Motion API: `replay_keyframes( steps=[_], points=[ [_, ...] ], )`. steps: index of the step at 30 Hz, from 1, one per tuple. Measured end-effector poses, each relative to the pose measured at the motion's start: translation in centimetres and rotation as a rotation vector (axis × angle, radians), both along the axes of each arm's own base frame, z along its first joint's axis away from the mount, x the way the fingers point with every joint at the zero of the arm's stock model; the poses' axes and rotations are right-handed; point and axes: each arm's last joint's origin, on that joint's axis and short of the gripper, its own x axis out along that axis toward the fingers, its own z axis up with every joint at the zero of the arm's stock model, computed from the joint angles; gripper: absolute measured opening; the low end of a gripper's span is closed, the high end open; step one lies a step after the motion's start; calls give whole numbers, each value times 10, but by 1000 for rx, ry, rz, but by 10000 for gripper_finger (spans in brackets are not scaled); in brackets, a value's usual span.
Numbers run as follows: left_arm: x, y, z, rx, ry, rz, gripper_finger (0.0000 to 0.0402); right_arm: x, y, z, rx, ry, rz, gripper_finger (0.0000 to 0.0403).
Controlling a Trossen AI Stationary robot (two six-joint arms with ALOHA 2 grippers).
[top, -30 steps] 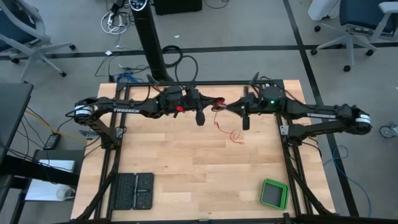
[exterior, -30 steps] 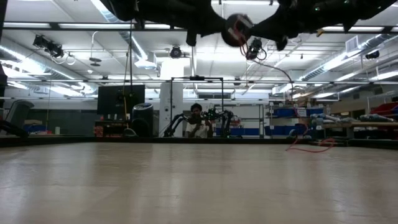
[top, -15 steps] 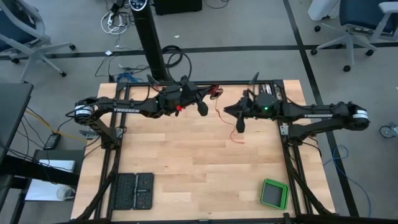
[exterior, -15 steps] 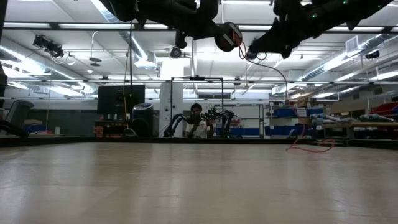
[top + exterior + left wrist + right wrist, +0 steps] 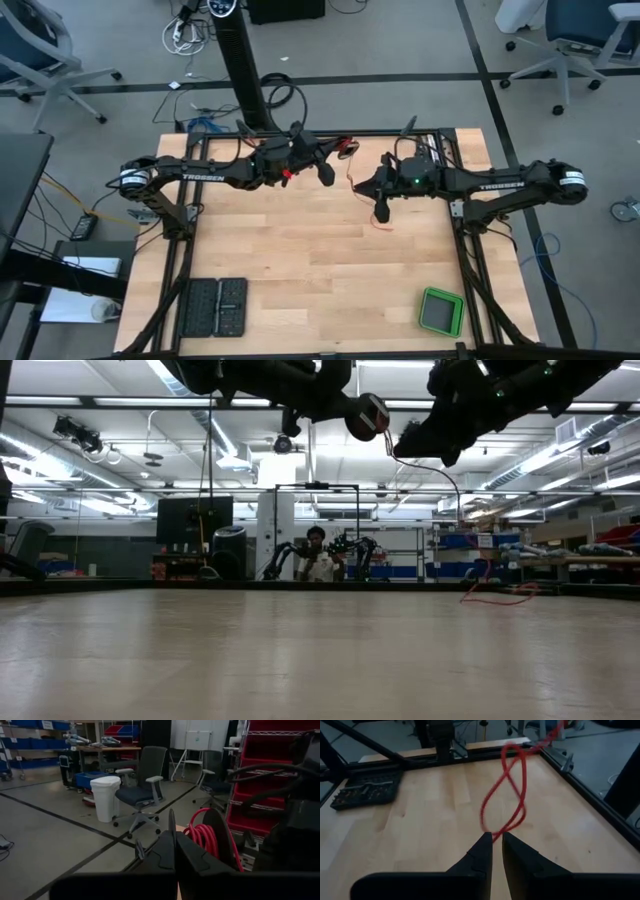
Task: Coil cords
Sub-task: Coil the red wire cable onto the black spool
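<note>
Both dark arms hang above the far half of the pale wooden desk (image 5: 300, 270). The left pincer (image 5: 326, 173) sits just left of the desk's middle, its two dark fingers (image 5: 170, 852) pressed together. Beside them, in the left wrist view, several turns of the thin red-orange cord (image 5: 200, 834) lie wound on a small dark reel; whether the fingers pinch the cord cannot be told. The right pincer (image 5: 381, 208) is right of centre, apart from the left one, its fingers (image 5: 482, 851) nearly together with a narrow gap, and the cord runs up from that gap in a twisted loop, but the tips do not pinch it yet. From above, the cord spans between the two pincers and a short tail hangs beneath the right one. A black perforated tray (image 5: 214, 307) lies near the left front corner, and a small green square box (image 5: 440, 312) at the right front.
</note>
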Motion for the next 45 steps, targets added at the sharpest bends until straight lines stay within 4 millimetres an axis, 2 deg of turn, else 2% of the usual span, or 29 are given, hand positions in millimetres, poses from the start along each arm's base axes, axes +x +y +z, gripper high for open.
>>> replay_keyframes(
  steps=[14, 22, 25, 28, 34, 37, 45],
  points=[
    [0, -2, 7, 13, -64, -5, 1, 0, 1, 0, 8, 0, 18, 41],
    [0, -2, 6, 14, -54, -5, 1, -9, 2, -7, 45, 105, 18, 39],
    [0, -2, 4, 28, -32, -9, 1, -16, 3, -4, 58, 112, -1, 36],
    [0, -2, 5, 34, -31, -12, 1, -19, 1, 6, 27, 47, -63, 33],
    [0, -2, 7, 17, -71, -17, 1, -7, -2, 21, -82, -138, -71, 34],
    [0, -3, 7, 12, -73, -19, 1, -2, -5, 20, -124, -153, -128, 39],
    [0, -4, 9, -18, -108, -51, 1, 14, -15, 5, -152, -127, -151, 75]
  ],
)
